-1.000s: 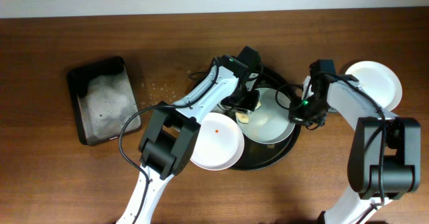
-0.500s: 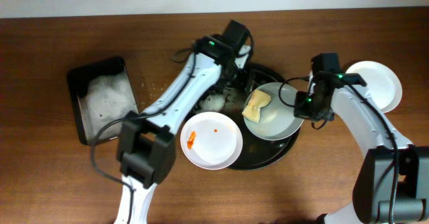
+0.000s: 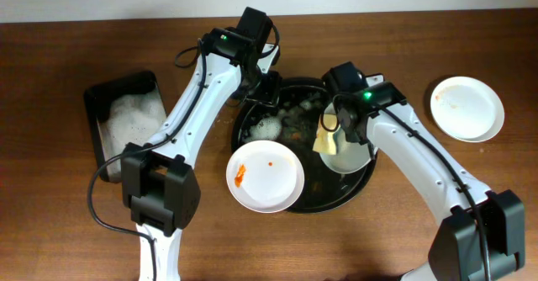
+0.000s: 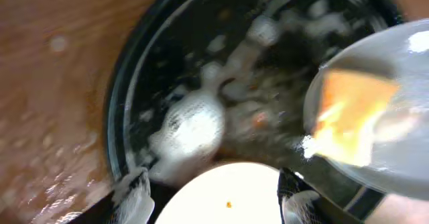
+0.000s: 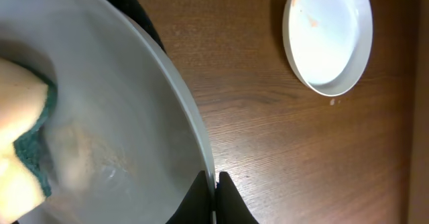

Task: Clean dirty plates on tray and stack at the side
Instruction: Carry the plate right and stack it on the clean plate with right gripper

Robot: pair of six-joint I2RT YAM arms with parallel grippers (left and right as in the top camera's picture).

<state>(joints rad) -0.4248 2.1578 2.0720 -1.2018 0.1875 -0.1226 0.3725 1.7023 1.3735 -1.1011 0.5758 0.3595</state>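
Round black rimmed tray [image 3: 336,193] sits centre frame: round white plate [image 3: 350,155] bearing yellow sponge [image 3: 326,135], pinched at rim by right gripper [image 5: 214,182]; red-smeared white plate [image 3: 266,177] lower left, unwashed; third white plate [image 3: 467,108] far right, unstacked; left gripper [image 4: 213,197] spread, empty.

Tray [image 3: 324,195] black, white suds; plates [image 3: 277,184] white, orange-red smears; sponge [image 3: 326,138] yellow-green; table [image 3: 67,222] brown.

Overhead faces straight down; 2 wrist views closely share 1 plate [image 5: 120,103].
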